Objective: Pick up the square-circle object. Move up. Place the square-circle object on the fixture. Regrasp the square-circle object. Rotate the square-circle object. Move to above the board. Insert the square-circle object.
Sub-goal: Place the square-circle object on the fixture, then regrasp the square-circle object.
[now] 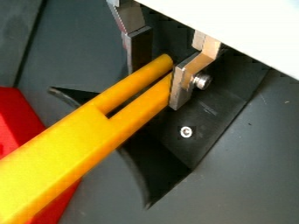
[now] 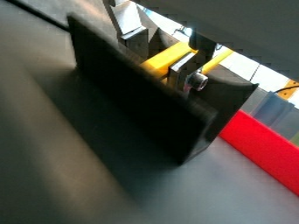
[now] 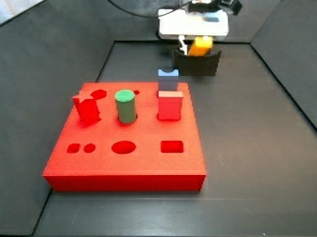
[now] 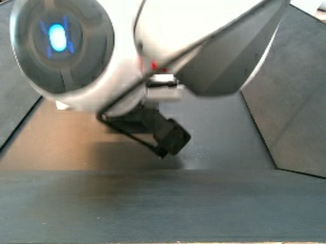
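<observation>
Gripper [image 1: 158, 66] fingers pinch the end of the yellow rod [image 1: 82, 140] lying across the dark fixture [image 1: 193, 131] directly beneath, and such an end-only hold could let it tilt or slip when rotated.

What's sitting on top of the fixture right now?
The square-circle object lies across the fixture, one end between the gripper fingers. The arm hides it in a side view.
</observation>
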